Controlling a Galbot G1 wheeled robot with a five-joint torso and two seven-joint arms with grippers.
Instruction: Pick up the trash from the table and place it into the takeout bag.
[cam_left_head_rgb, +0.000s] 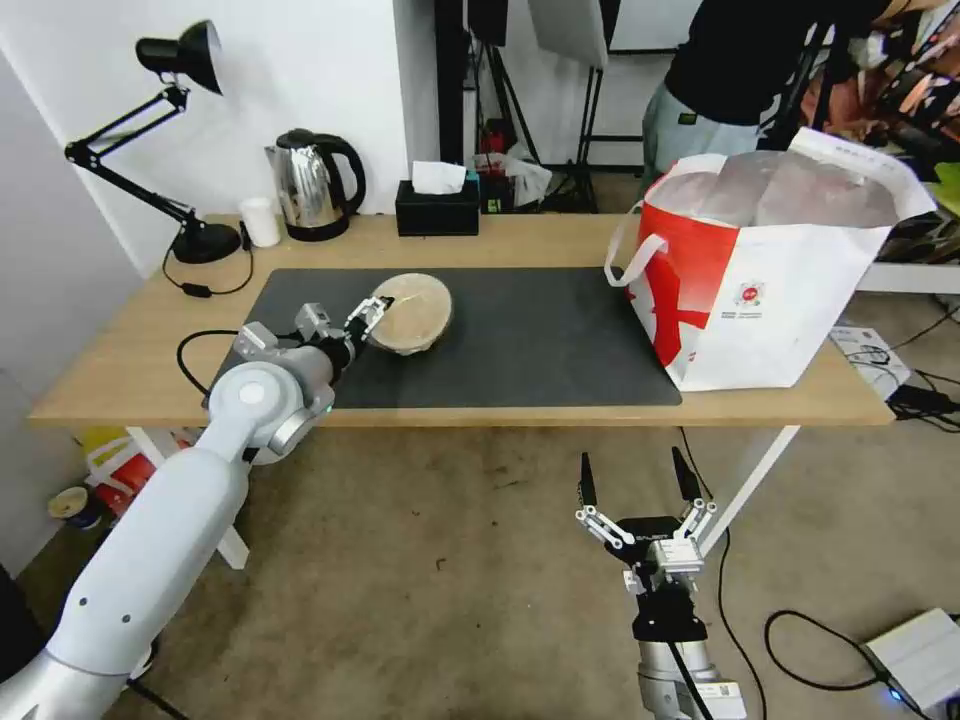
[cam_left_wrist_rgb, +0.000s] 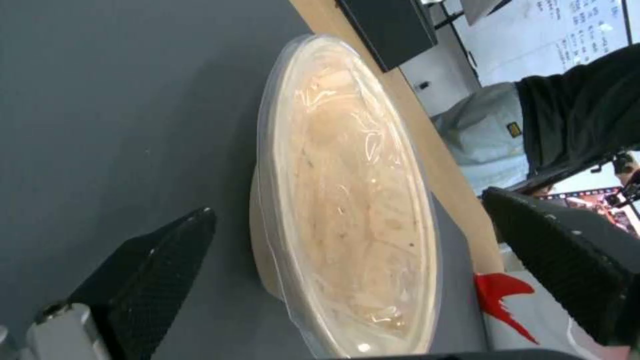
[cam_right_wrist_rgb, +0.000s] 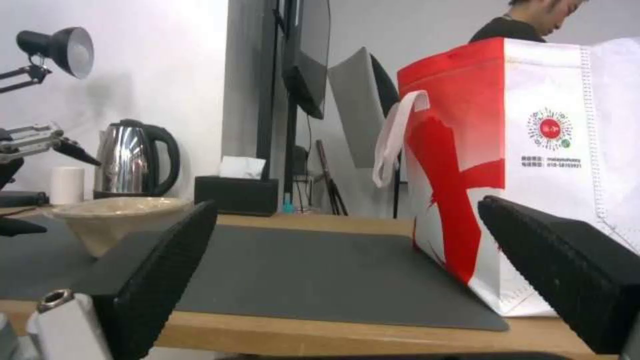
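Note:
The beige round lidded container (cam_left_head_rgb: 412, 312) sits on the dark grey mat (cam_left_head_rgb: 540, 340) of the table (cam_left_head_rgb: 120, 380), left of centre. My left gripper (cam_left_head_rgb: 371, 318) is open at the container's left rim. In the left wrist view the lidded container (cam_left_wrist_rgb: 347, 200) lies between its two wide-apart fingers (cam_left_wrist_rgb: 160, 270). The takeout bag (cam_left_head_rgb: 770, 290) stands open at the table's right end, with its foil lining showing. My right gripper (cam_left_head_rgb: 635, 480) hangs open in front of the table, a little above the height of its top, with nothing in it. From the right wrist the container (cam_right_wrist_rgb: 113, 220) is far off and the bag (cam_right_wrist_rgb: 533, 165) closer.
Along the back edge stand a black desk lamp (cam_left_head_rgb: 190, 240), a small white cup (cam_left_head_rgb: 262, 222), a steel kettle (cam_left_head_rgb: 310, 185) and a black tissue box (cam_left_head_rgb: 437, 208). A person stands behind the bag. Bare mat lies between container and bag. Cables and boxes lie on the floor at right.

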